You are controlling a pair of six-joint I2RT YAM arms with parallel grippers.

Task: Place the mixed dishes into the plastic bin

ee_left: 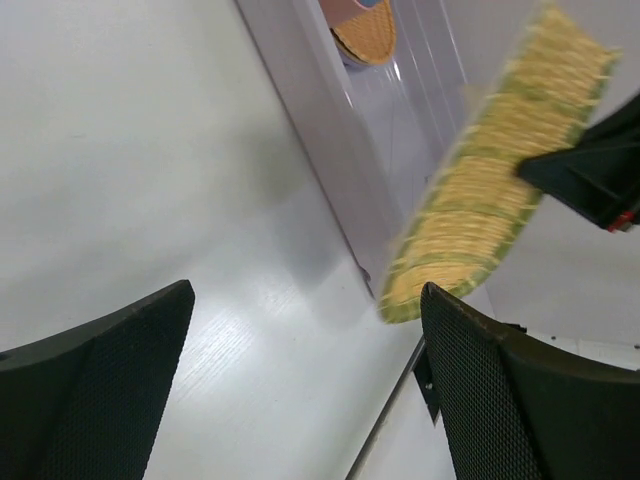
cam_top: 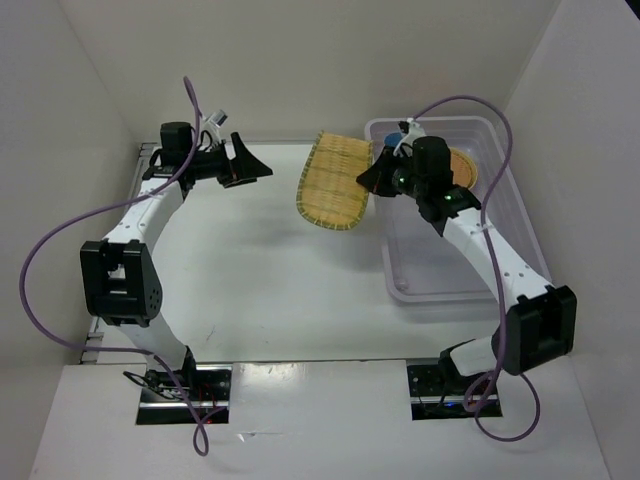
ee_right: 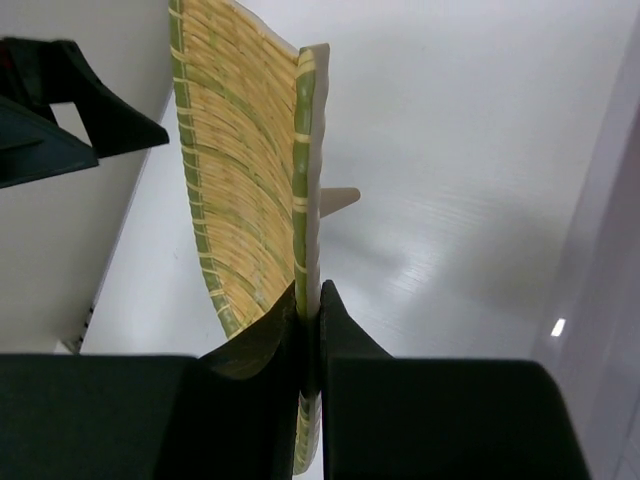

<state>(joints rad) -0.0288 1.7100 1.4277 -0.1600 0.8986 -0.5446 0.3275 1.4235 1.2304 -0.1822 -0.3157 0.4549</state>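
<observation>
Plate point(cam_top: 335, 182), squarish yellow weave, green rim, tilted, in right claw point(ee_right: 311, 312)

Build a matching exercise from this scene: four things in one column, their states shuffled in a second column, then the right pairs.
Things
1. left gripper
2. right gripper
3. square woven plate
4. round woven plate

States
A. lying inside the bin
B. held up off the table, beside the bin
C. open, holding nothing
D. shut on a plate's rim

Pairs: 1-C, 2-D, 3-B, 4-A
</observation>
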